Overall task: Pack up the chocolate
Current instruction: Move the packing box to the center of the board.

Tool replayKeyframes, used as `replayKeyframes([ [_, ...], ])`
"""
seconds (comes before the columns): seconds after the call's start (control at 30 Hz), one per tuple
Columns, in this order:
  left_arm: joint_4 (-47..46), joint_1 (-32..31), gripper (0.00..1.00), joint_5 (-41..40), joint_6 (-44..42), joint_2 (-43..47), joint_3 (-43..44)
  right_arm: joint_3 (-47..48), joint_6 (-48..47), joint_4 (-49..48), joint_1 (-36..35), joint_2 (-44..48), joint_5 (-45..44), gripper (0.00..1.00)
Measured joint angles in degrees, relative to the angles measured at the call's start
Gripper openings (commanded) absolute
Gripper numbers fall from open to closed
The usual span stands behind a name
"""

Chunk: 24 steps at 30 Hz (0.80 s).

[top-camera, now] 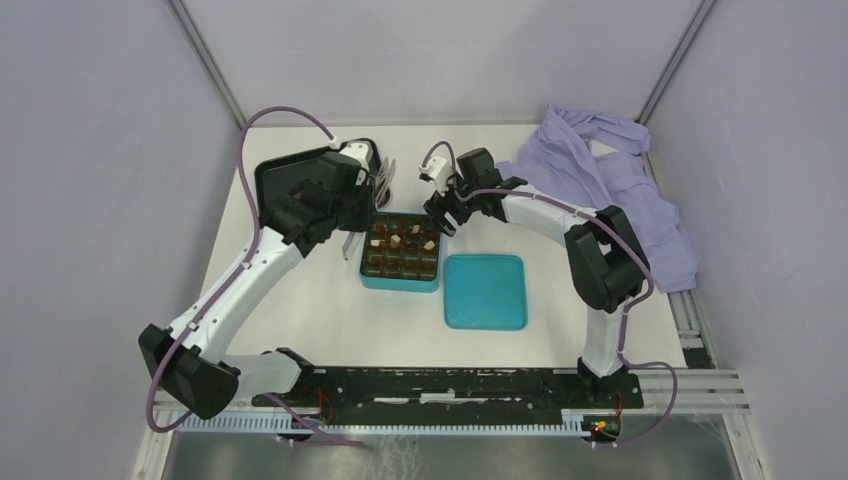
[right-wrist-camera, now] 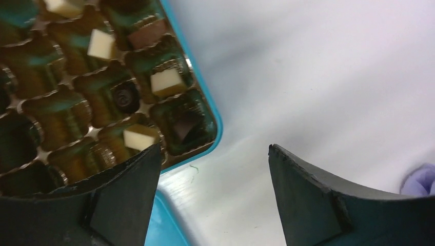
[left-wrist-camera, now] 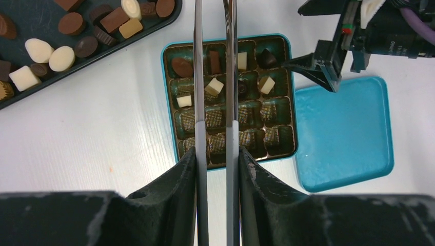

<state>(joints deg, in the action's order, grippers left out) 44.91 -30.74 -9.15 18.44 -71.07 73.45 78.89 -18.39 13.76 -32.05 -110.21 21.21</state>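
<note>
Teal square box is sitting on the smooth white table, its ribbed brown insert holding chocolate in the far rows; more is lying in a black tray. Above, the left gripper is hovering, fingers narrowly parted, holding metal tongs; the right gripper is gaping wide beside the corner.

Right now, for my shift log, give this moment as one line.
chocolate: two far box rows filled, near rows empty | lid: off | left claw: part shut, holding metal tongs | right claw: open, empty
</note>
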Motion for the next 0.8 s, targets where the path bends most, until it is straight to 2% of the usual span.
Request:
replayKeyframes([
  [0.4, -0.07, 0.0, 0.37, -0.22, 0.0, -0.98, 0.0, 1.68, 7.5, -1.11, -0.48, -2.36, -10.78, 0.73],
  [0.8, -0.07, 0.0, 0.37, -0.42, 0.0, -1.01, 0.0, -1.14, 7.8, -3.87, -0.66, -0.83, -19.87, 0.68],
])
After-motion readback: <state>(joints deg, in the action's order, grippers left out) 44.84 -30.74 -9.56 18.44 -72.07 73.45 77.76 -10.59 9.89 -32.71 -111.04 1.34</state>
